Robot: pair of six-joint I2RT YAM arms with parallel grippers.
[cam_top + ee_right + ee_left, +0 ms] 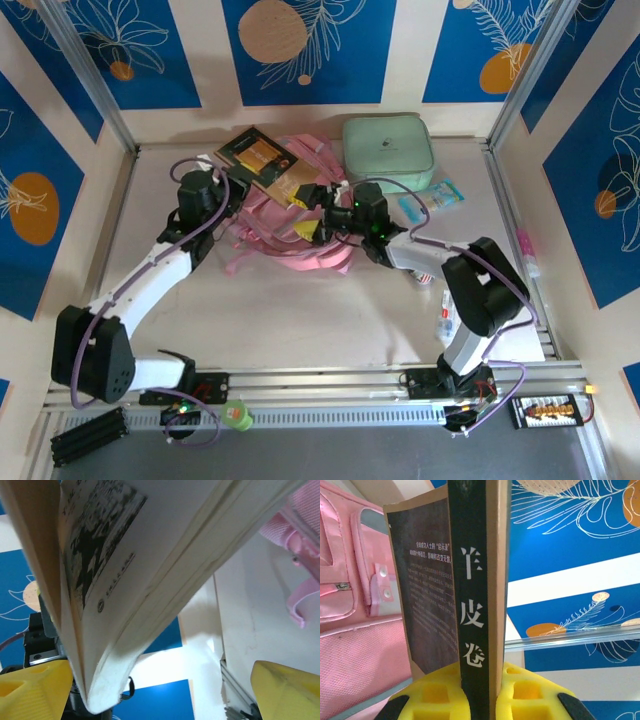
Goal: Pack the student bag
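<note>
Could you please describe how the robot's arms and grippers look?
The left arm and right arm are white shells between black joints, with purple cables looped alongside and small green lights. The left gripper and right gripper have bright yellow moulded fingers.

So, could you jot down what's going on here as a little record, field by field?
Left gripper: shut on the spine of the book
Right gripper: open, yellow fingers wide either side of the book
Book: dark cover, overlapping the student bag in the top view
Student bag: pink, lying on the table
Behind it: mint-green case
</note>
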